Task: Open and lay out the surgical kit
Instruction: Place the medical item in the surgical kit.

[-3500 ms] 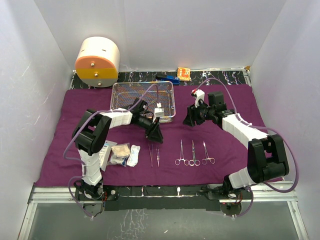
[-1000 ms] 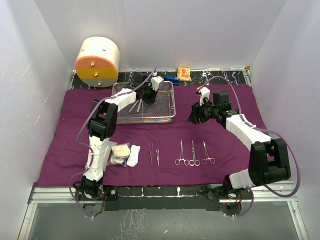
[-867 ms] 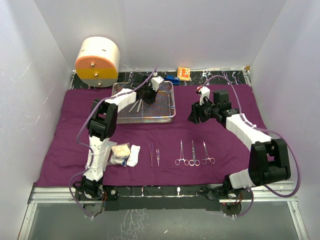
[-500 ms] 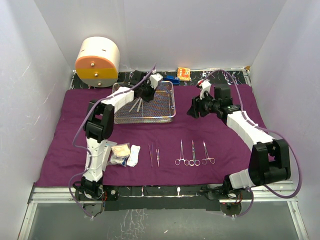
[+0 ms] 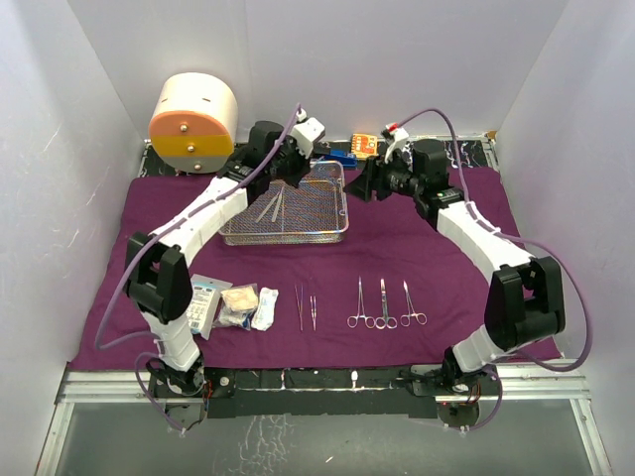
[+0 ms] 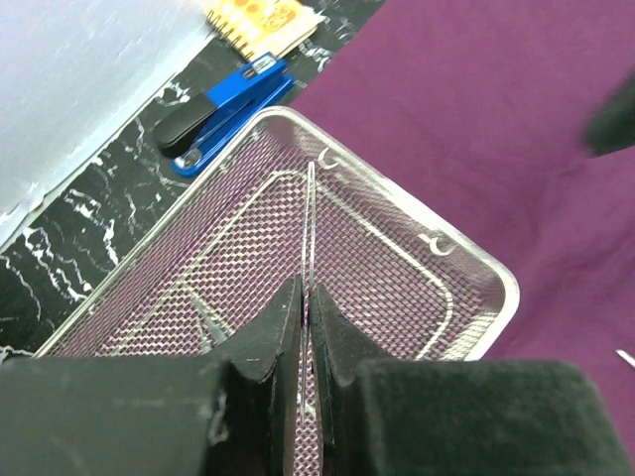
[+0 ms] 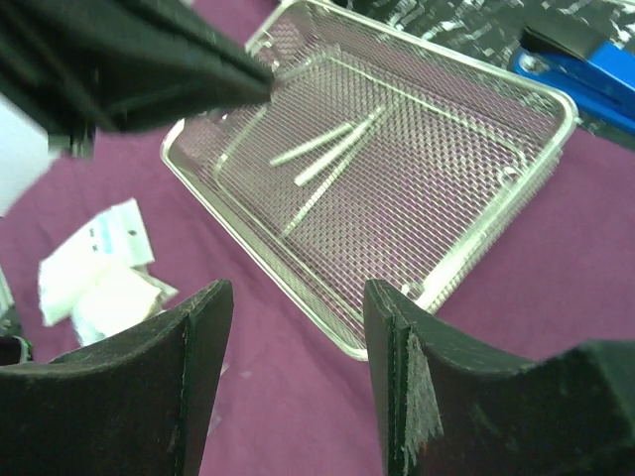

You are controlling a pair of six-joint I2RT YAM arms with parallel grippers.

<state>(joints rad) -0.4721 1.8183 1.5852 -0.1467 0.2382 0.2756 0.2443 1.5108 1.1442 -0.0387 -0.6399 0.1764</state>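
Observation:
The purple cloth (image 5: pixel 437 288) lies spread out, with the wire-mesh tray (image 5: pixel 286 241) on its far part. My left gripper (image 6: pixel 308 297) is shut on a thin steel instrument (image 6: pixel 311 218), held in the air over the tray (image 6: pixel 496 273). Two more thin steel tools (image 7: pixel 327 164) lie in the tray (image 7: pixel 258 258). My right gripper (image 7: pixel 298 307) stands open with nothing between its fingers, above the cloth by the tray's right end. On the near cloth lie three forceps (image 5: pixel 384 302), two tweezers (image 5: pixel 306 307), and gauze and packets (image 5: pixel 233 302).
A cream-and-orange drum (image 5: pixel 193 124) stands at the back left. A blue stapler (image 6: pixel 223 109) and an orange pad (image 6: pixel 263 15) lie on the black marbled strip behind the tray. White walls close in three sides.
My left gripper has risen out of the tray towards the back, carrying the thin instrument. My right gripper has moved back and left towards the tray's right end, its jaws slightly wider.

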